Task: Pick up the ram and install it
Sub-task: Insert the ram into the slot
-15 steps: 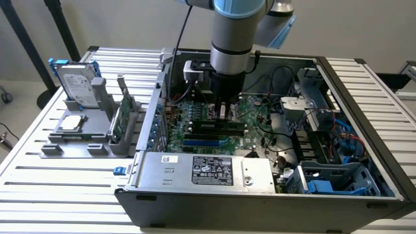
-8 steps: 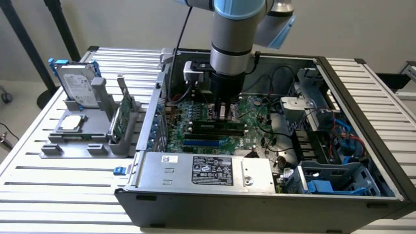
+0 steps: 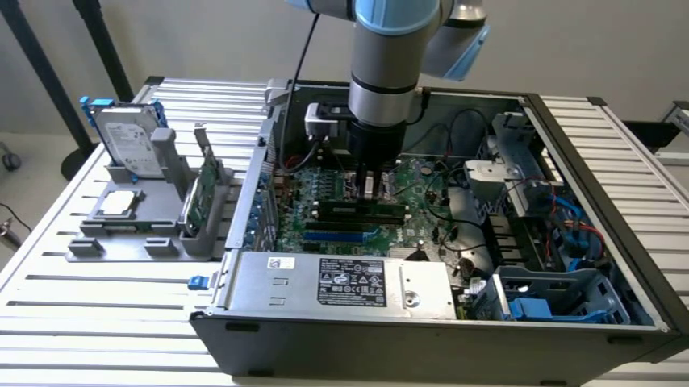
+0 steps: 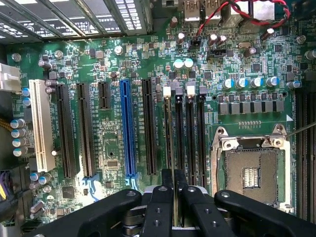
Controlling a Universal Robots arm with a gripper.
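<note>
The tool [image 4: 174,197] hangs low inside the open computer case [image 3: 582,161], directly over the memory slots [image 4: 190,133] of the motherboard [image 4: 113,148], so the stick can go straight down. Its fingers [image 4: 160,207] are clenched on the ram [image 4: 174,148], a thin stick seen edge-on. The stick stands upright and lies along one slot, apparently resting in it or just above it.

Open computer case [image 3: 603,153] on a slatted worktop [image 3: 97,306], around the jaws. Motherboard [image 4: 113,64] beneath the jaws: blue slot [image 4: 129,128], white slot [image 4: 41,126], empty processor socket [image 4: 252,173] just beside. Power supply [image 3: 344,282] near. Grey rack [image 3: 140,218] well apart, holding a hard drive [image 3: 124,137] and expansion card [image 3: 205,189].
</note>
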